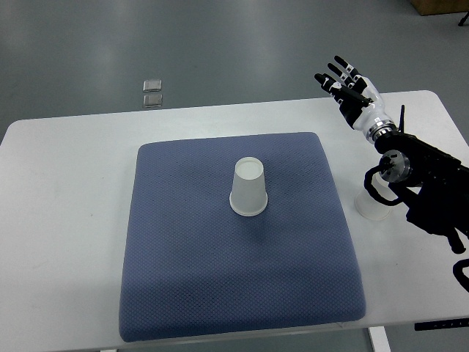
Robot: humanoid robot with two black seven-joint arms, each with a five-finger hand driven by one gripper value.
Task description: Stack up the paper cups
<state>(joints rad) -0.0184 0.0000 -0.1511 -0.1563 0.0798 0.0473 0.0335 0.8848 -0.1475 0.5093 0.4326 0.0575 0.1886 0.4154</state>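
Nothing is stacked yet: your right hand [350, 86] hovers empty, fingers spread, with one cup [248, 188] on the mat [183, 279] and another cup [371, 207] on the counter [66, 220].

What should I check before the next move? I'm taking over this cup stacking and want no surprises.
1. Cup on the mat: upside down, standing alone on the blue mat. Ok.
2. Second cup: on the bare table, off the mat, partly hidden by the right arm. Orientation: cannot tell.
3. Right hand: fingers spread, holding nothing, raised over the table's far edge. Ok.
4. Left hand: not in view. Cannot tell.
5. Cups stacked: not ok, they stand apart.
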